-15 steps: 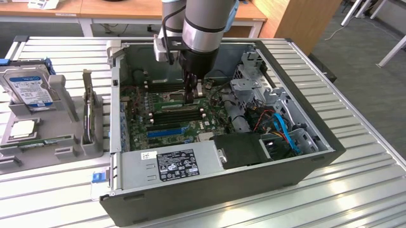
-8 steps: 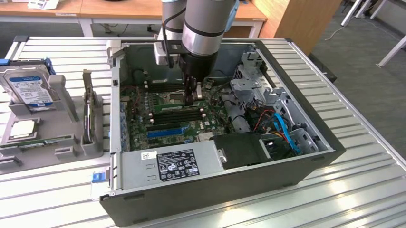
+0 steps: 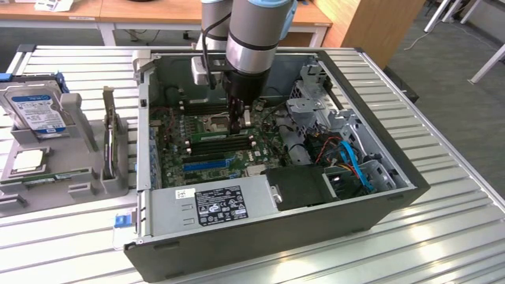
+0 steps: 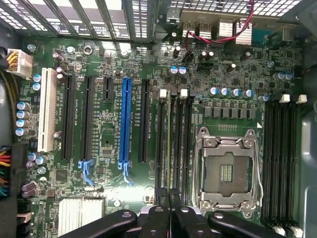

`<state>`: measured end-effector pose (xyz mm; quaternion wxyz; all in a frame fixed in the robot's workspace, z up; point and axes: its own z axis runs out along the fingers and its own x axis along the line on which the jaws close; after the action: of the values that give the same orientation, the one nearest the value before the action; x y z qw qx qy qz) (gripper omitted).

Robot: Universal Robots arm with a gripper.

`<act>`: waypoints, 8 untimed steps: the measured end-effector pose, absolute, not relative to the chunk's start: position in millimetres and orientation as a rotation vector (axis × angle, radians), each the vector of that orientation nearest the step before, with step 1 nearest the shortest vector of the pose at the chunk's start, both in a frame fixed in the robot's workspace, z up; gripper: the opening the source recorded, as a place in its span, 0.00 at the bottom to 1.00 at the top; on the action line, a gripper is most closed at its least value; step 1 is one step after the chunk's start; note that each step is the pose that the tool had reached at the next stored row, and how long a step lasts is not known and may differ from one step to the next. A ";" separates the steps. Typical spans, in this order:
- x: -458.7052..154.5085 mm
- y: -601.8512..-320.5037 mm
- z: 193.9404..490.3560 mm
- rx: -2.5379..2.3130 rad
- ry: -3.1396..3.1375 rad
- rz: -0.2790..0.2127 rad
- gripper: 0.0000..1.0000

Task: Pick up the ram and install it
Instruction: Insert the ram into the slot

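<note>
Ram [image 4: 170, 148]: one stick, edge-on, clamped between my fingers [image 4: 157, 220], which are closed almost fully on it. Location: mid-frame in the exterior view, inside case [image 3: 316, 236], upright over a board [image 4: 104, 139] slot, I judge for alignment with it.

One processor socket [image 4: 228, 171] on one green board [image 4: 106, 144]. On one flank of the socket, four black memory slots [image 4: 276, 158]; on the other flank four more, with one ram stick [image 3: 209, 135] standing among them and one hand [image 4: 171, 218] over it. Beyond those, farther from the socket — six card slots [image 4: 89, 119]: three long black slots [image 4: 68, 119], one short black slot [image 4: 106, 89], one blue slot [image 4: 125, 121], one white slot [image 4: 47, 109]. One power supply [image 3: 213, 204] in the one case [image 3: 276, 254]. Well away from the socket, outside the case on the table [image 3: 442, 236] — one grey holder [image 3: 79, 189] with one hard drive [image 3: 35, 112], one processor chip [image 3: 28, 160] and one upright card [image 3: 109, 136].
</note>
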<state>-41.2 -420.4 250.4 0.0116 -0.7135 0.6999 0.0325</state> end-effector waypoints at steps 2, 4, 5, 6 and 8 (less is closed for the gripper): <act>-41.2 -420.4 250.4 -2.225 2.183 0.101 0.11; -41.2 -420.4 250.3 -2.225 2.182 0.102 0.11; -41.1 -420.4 250.3 -2.224 2.183 0.102 0.11; -41.1 -420.4 250.3 -2.222 2.186 0.101 0.11; -41.1 -420.3 250.2 -2.215 2.192 0.101 0.11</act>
<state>-41.1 -420.3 250.2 0.0119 -0.7105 0.7029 0.0325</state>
